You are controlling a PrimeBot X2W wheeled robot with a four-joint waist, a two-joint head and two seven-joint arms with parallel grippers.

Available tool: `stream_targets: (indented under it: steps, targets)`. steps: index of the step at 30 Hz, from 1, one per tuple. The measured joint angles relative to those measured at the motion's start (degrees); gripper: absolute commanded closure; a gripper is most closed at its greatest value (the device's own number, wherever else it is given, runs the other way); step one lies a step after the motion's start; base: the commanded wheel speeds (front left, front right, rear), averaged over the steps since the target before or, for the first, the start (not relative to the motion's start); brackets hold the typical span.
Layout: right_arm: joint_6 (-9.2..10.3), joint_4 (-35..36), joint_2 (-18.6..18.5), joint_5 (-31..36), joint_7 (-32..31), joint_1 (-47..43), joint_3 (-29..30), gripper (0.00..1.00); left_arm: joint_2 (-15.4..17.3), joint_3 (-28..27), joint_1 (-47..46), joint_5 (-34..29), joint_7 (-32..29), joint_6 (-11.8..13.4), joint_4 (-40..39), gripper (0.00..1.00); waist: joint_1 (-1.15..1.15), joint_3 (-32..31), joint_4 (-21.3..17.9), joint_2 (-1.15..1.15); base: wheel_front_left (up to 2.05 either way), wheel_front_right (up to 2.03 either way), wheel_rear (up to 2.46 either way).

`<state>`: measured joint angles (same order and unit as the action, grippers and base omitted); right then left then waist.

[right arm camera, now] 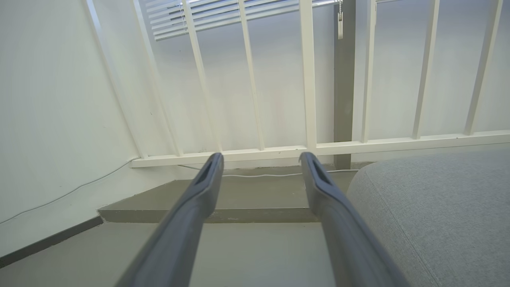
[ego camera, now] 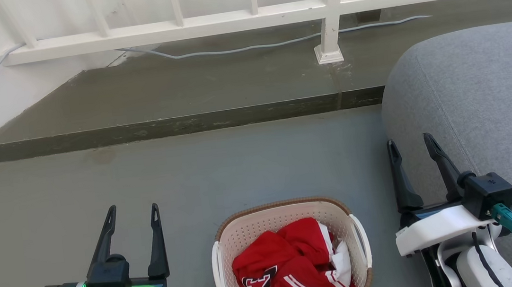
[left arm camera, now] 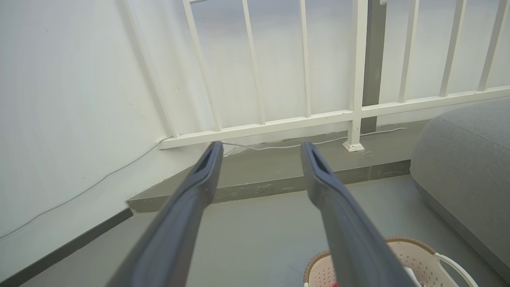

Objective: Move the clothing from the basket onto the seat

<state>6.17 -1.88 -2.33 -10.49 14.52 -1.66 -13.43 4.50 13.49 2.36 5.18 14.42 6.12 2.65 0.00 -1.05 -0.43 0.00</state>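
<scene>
The grey seat lies to my right; left of it on the floor stands the basket, red clothing heaped inside. My left tool and right tool are spread, empty: nothing grasped yet. Next, I reckon, one dips in and pinches fabric.

Left gripper and right gripper held with fingers spread apart.
The left is seen at the lower left of the head view, its wrist cased in green with a green lamp lit; the right is set higher at the lower right, cased in white, its pale forearm below.
</scene>
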Motion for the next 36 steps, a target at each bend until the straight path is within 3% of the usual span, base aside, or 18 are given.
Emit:
stream_targets:
  steps: [23,36]
  targets:
    - [0.07,0.01,0.00,0.00,0.00,0.00,0.00,0.00,-0.04,-0.23,0.03,0.08,0.00,0.00,0.16,0.00,0.00,0.49,0.07,0.00,0.00,0.00,0.00]
    - [0.03,2.54,0.00,1.00,0.01,2.89,0.77,0.00,-0.03,-0.83,-1.30,0.15,0.00,0.00,-0.33,0.00,0.00,6.63,-0.51,0.00,0.00,0.00,0.00]
